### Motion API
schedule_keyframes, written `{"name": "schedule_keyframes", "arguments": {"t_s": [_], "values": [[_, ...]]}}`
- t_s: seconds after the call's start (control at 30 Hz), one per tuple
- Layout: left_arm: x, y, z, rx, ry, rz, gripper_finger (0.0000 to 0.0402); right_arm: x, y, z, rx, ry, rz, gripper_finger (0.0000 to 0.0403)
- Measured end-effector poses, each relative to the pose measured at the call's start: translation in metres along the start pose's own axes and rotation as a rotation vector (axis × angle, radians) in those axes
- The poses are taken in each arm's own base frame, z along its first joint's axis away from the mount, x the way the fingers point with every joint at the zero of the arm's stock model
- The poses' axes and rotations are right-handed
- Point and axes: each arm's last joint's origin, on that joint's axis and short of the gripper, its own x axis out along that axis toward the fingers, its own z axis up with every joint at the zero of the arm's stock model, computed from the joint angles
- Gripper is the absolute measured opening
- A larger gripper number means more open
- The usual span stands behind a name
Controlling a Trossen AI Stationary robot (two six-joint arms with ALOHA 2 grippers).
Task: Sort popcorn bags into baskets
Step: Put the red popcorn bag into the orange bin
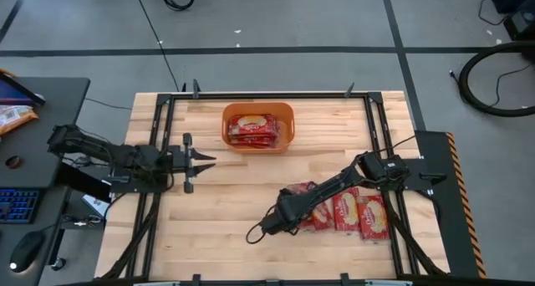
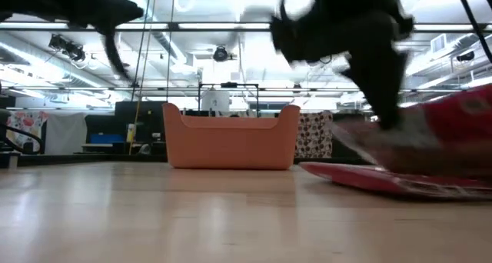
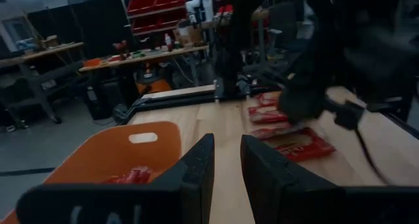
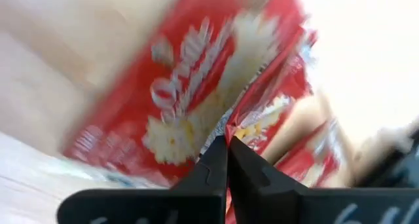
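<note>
Popcorn bags: a cluster of red packets [image 1: 355,212] lies on the counter [image 1: 226,194] at its right front; more red packets already sit inside the basket.
Basket: the orange tub [image 1: 257,126] stands at the middle back of the counter, well apart from the loose cluster.
Right jaws: the right gripper [image 4: 227,160] is down at the left edge of the cluster; the wrist view shows its fingers pressed together on the edge of one bag [image 4: 196,99], so it appears to have that packet pinched.
Left jaws: the left gripper [image 1: 199,160] hovers over the counter's left side, pointing toward the middle, fingers slightly apart and holding nothing.
Key relation: the basket lies back and to the left of the right jaws, and the right arm is the one nearer the loose bags; the carry would run diagonally toward the back.
Long axis: the loose packets lie flat, with their long sides running roughly front to back.
Writing: white lettering shows on the gripped bag and is partly readable; the brand name Orville can be made out.
</note>
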Motion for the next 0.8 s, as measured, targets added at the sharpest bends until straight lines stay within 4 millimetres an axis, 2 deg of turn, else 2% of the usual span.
{"name": "schedule_keyframes", "arguments": {"t_s": [0.2, 0.4, 0.57, 0.8], "values": [[-0.009, 0.002, -0.012, -0.03, -0.032, -0.008, 0.008, -0.044, -0.018, 0.002, -0.083, -0.326, -0.015, 0.0005], [-0.011, 0.003, -0.011, -0.077, -0.038, -0.008, 0.0079, -0.067, -0.023, 0.014, -0.38, -0.588, -0.152, 0.0005], [-0.01, 0.001, -0.015, -0.166, -0.007, -0.036, 0.0079, -0.075, -0.016, 0.039, -0.644, -0.761, -0.256, 0.0006], [-0.01, 0.001, -0.015, -0.346, -0.002, -0.048, 0.0079, -0.08, -0.033, 0.086, -0.724, -0.864, -0.495, 0.0007]]}}
